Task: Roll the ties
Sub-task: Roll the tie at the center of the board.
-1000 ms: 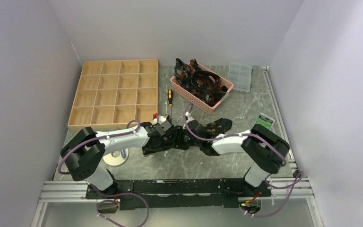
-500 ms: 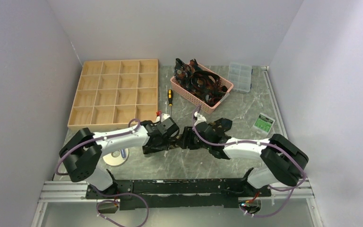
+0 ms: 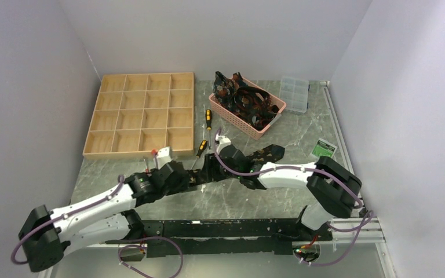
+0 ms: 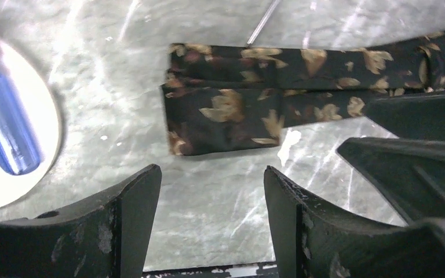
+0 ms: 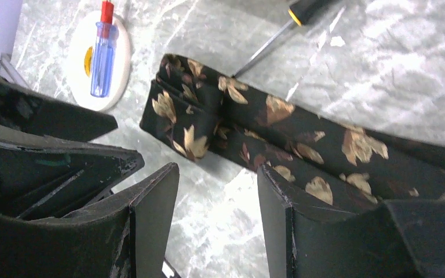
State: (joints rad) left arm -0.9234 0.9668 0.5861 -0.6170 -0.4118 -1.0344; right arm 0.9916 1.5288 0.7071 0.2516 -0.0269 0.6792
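Lying on the tabletop (image 3: 237,200): one black tie (image 4: 237,110) with tan-gold leaf shapes, stretched flat across the grey marbled surface in front of both arms. The end toward the left arm is folded back on itself into a short double layer.
Left hand (image 4: 211,174): released and empty, its two fingers spread wide. It hovers low over bare tabletop, just short of the tie's folded end.
Right hand (image 5: 217,169): also released, with its fingers apart, poised over the same tie. One finger sits above the fabric, but I cannot tell whether it touches.
Hands together: close, meeting at the folded end from opposite sides.
More ties (image 3: 246,101): a tangled dark heap in a pink basket (image 3: 236,119) toward the back right.
Wooden tray (image 3: 132,119): at the back left, divided into square compartments.
Yellow-and-black screwdriver (image 3: 208,119): lies between the tray and the basket.
Second screwdriver (image 5: 310,7): lies nearer the arms, its metal tip right at the tie's far edge.
White disc (image 5: 121,69): lies beside the folded end and carries a small blue driver (image 5: 99,58) with a red cap.
Back right: a clear plastic box (image 3: 294,94).
Right side: a green card (image 3: 324,149).
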